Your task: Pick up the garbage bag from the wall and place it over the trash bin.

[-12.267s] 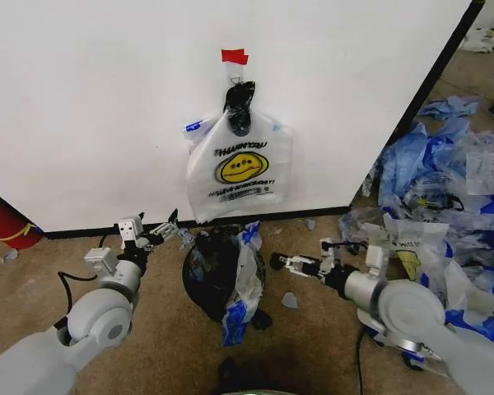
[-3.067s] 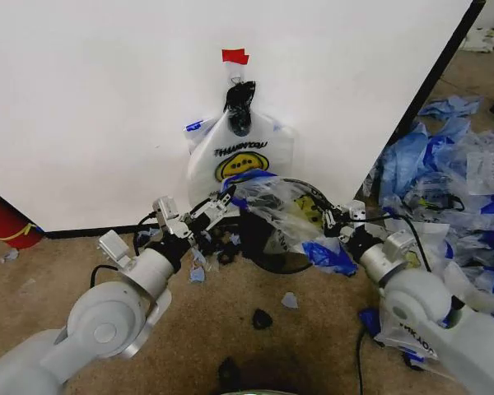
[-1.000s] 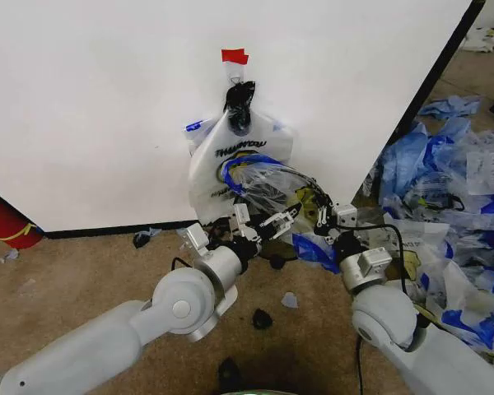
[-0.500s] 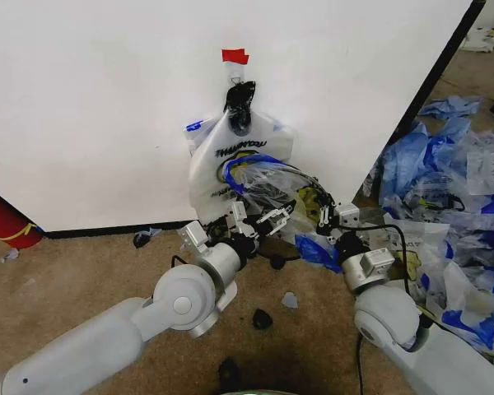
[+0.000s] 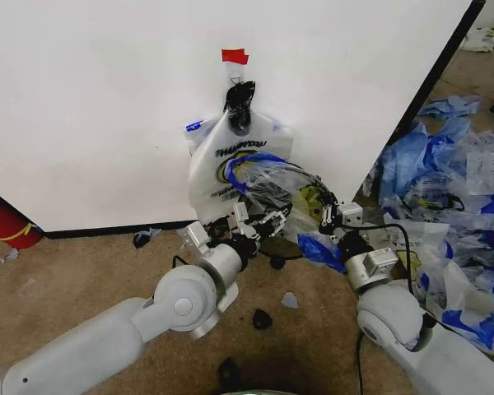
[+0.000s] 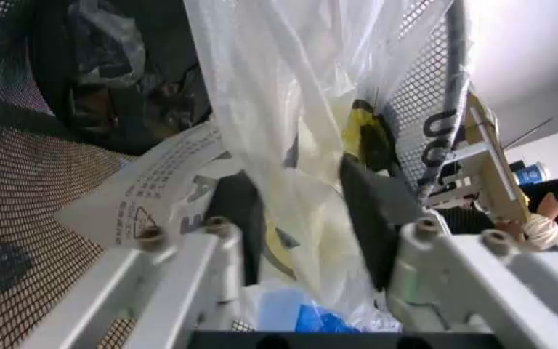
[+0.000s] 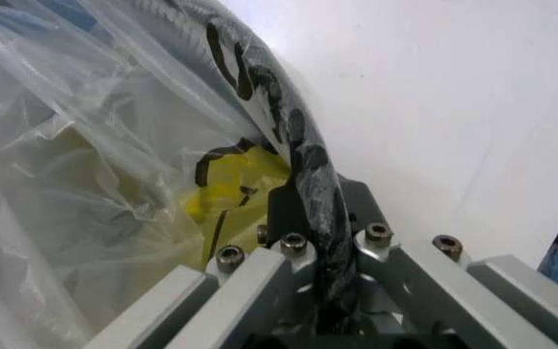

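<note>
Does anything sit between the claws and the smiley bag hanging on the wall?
Yes. The trash bin, held tipped off the floor with a used bag inside, covers the lower part of the garbage bag on the wall. The right claw clamps the bin's rim; the left claw straddles the used bag's plastic.

A bag (image 5: 230,160) hangs on the wall (image 5: 99,107); before it the bin (image 5: 284,210) is held tipped off the floor, a bag heap (image 5: 453,189) to the bin's right.
</note>
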Robot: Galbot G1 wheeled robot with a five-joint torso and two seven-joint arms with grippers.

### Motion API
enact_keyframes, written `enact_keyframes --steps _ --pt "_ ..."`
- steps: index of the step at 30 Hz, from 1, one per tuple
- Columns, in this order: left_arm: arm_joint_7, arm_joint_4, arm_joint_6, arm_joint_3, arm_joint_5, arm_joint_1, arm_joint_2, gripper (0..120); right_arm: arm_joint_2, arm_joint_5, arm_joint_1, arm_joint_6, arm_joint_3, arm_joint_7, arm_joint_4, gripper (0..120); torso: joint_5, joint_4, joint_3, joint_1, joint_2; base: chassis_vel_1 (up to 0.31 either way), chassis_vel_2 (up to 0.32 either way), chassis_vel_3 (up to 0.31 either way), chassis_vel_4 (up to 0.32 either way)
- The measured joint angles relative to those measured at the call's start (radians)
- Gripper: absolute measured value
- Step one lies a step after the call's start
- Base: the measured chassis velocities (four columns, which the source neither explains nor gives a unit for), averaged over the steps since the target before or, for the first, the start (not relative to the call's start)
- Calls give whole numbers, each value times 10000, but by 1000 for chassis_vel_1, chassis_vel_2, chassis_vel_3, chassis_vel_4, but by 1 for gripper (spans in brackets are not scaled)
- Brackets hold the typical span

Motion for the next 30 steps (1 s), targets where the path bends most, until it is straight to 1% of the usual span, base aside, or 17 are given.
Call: enact_keyframes --steps 2,3,5,6,8,9,15,19,21,27,30 --pt "0 -54 -2 -9 -10 -1 16 19 -7 16 34 0 0 -7 -38 0 0 0 0 0 0 0 0 0 0" --pt "0 -73 -2 -12 -14 -5 17 18 -9 23 42 0 0 -8 -43 0 0 0 0 0 0 0 0 0 0" --pt "0 -123 -3 -21 -28 -15 20 8 -10 47 76 0 -1 -8 -49 0 0 0 0 0 0 0 0 0 0" --pt "0 -123 -3 -21 -28 -15 20 8 -10 47 76 0 -1 -8 -49 0 0 0 0 0 0 0 0 0 0" --pt "0 -145 -3 -21 -31 -15 20 1 -7 67 109 -2 0 -8 -50 0 0 0 0 0 0 0 0 0 0" --pt "0 -155 -3 -22 -31 -10 20 0 -6 89 124 -4 0 -6 -50 0 0 0 0 0 0 0 0 0 0" --pt "-7 -163 -8 -63 -20 95 55 0 -19 353 135 -6 85 21 -46 0 0 -1 0 0 0 0 0 0 0" --pt "-9 -351 -11 -238 -8 292 209 0 -46 1545 227 -172 235 382 9 0 0 0 0 0 0 0 0 0 0" --pt "-9 -405 -11 -287 -4 355 244 0 -49 1762 250 -197 275 431 9 0 -2 0 0 0 0 0 0 0 0" --pt "22 -658 20 -556 180 766 458 0 -212 3310 338 -382 546 662 61 0 -1 0 0 0 0 0 0 0 0" --pt "33 -706 25 -632 206 841 489 0 -276 3610 365 -387 623 670 64 0 -1 0 0 0 0 0 0 0 0"
